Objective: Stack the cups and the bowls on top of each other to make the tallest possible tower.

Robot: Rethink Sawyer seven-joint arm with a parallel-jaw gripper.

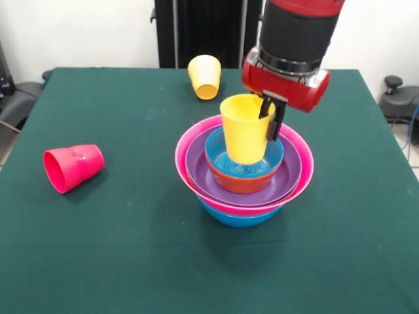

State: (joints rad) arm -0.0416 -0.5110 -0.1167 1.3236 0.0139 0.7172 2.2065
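we see the tower (243, 176) standing a little right of the middle of the green table (131, 261). its lowest piece is a blue bowl (239, 217), of which only the underside shows below the rest. on that sits the big pink bowl (193, 140), whose rim is the widest of all, then a purple bowl (196, 167) nested inside it, then an orange bowl (241, 183), and a smaller blue bowl (215, 152) set into the orange one. a yellow cup (243, 134) is held upright just above the floor of that top blue bowl, mouth up. the red and black arm (294, 39) comes down from above, and its gripper (272, 118) is clamped on the yellow cup's right-hand wall, with one black finger (277, 124) outside the rim and another down inside the cup. a second yellow cup (204, 76) lies on its side near the far edge of the table, well apart from the tower. a pink cup (73, 167) lies on its side at the left, its mouth turned toward the left edge, also well apart from the pile.
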